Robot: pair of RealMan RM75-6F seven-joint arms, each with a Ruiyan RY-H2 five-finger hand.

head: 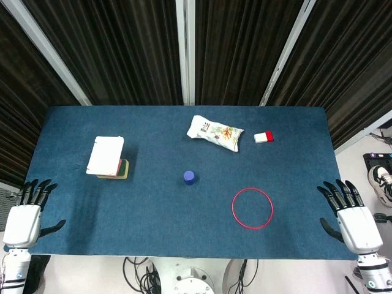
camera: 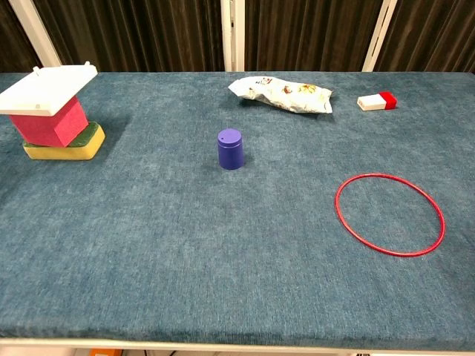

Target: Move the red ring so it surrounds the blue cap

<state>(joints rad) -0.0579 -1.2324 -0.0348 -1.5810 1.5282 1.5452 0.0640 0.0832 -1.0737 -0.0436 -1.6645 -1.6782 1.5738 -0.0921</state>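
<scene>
A thin red ring (head: 231, 208) (camera: 338, 211) lies flat on the blue table cloth, right of centre. The small blue cap (head: 189, 177) (camera: 230, 148) stands upright near the middle, to the ring's left and a little farther back. My left hand (head: 24, 215) hovers at the table's front left corner with its fingers spread and nothing in it. At the front right corner, my right hand (head: 350, 214) is likewise open and empty, a short way right of the ring. Neither hand shows in the chest view.
A white snack bag (head: 214, 133) (camera: 282, 94) lies at the back centre. A small white and red block (head: 264, 137) (camera: 376, 101) sits to its right. At the left, a white board rests on a red block and yellow sponge (head: 109, 157) (camera: 56, 111).
</scene>
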